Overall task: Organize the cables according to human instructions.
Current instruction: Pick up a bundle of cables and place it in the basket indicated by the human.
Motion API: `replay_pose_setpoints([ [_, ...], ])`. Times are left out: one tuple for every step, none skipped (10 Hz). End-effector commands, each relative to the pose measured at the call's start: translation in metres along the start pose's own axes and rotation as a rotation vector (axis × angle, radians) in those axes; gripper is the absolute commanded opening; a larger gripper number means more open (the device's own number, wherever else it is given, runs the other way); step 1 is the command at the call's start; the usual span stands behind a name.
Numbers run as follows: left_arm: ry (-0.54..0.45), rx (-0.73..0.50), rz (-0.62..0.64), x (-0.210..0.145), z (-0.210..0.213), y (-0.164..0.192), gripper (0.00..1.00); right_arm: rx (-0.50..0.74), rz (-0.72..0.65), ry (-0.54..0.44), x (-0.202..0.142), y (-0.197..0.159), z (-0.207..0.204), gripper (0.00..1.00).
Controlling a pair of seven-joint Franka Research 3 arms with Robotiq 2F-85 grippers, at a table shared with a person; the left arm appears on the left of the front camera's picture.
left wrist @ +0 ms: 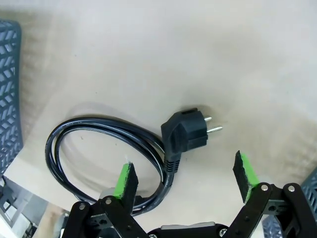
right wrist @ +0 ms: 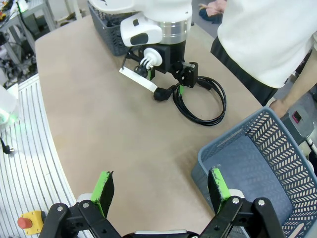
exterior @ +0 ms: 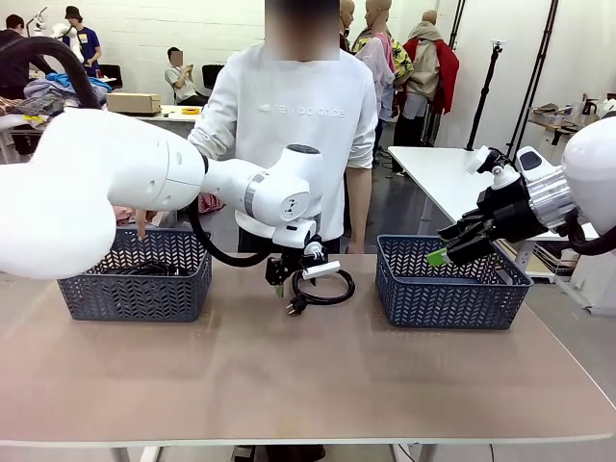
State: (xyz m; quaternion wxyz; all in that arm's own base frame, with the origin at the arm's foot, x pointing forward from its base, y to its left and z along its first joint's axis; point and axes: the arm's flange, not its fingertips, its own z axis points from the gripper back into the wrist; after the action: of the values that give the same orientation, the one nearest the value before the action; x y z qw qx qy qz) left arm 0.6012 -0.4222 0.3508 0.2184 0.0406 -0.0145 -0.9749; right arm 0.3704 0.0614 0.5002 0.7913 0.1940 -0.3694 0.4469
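— What's hidden from you right now?

— From the front, my left arm (exterior: 144, 183) covers a corner of the left basket (exterior: 135, 284); there's something dark inside it, I can't make out what. The cable (left wrist: 99, 148) on the table (exterior: 289, 375) is partly behind my left pincer (left wrist: 185, 181) in that view.

— Any writing?

— Faint print across the person's white top (exterior: 298, 111), too soft for me to read for sure.

— Pincers?

— Left one's spread wide, holding nothing, poised over the cable's plug (left wrist: 187, 133), one pad above the loop. Right pincer (right wrist: 161, 191) is wide open too, empty, over the near rim of the right basket (right wrist: 262, 158).

— Room to move?

— Plenty of bare table in front of the cable, which lies between the baskets near the far edge.
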Motion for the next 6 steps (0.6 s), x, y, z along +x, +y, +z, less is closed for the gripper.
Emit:
replay_pose_setpoints([
  [0.014, -0.01, -0.011, -0.013, -0.003, 0.012, 1.0, 0.018, 0.014, -0.029, 0.0, -0.004, -0.002, 1.0],
  [0.009, -0.011, -0.005, -0.015, -0.006, 0.016, 1.0, 0.018, 0.014, -0.029, 0.0, -0.004, -0.002, 1.0],
  [0.006, -0.013, 0.008, -0.019, -0.009, 0.019, 1.0, 0.018, 0.014, -0.029, 0.0, -0.004, -0.002, 1.0],
  [0.001, -0.024, 0.009, -0.022, -0.013, 0.02, 1.0, 0.018, 0.014, -0.029, 0.0, -0.004, -0.002, 1.0],
  [-0.002, -0.026, 0.005, -0.024, -0.016, 0.019, 1.0, 0.018, 0.014, -0.029, 0.0, -0.004, -0.002, 1.0],
  [-0.007, -0.031, 0.007, -0.026, -0.021, 0.019, 1.0, 0.018, 0.014, -0.029, 0.0, -0.004, -0.002, 1.0],
])
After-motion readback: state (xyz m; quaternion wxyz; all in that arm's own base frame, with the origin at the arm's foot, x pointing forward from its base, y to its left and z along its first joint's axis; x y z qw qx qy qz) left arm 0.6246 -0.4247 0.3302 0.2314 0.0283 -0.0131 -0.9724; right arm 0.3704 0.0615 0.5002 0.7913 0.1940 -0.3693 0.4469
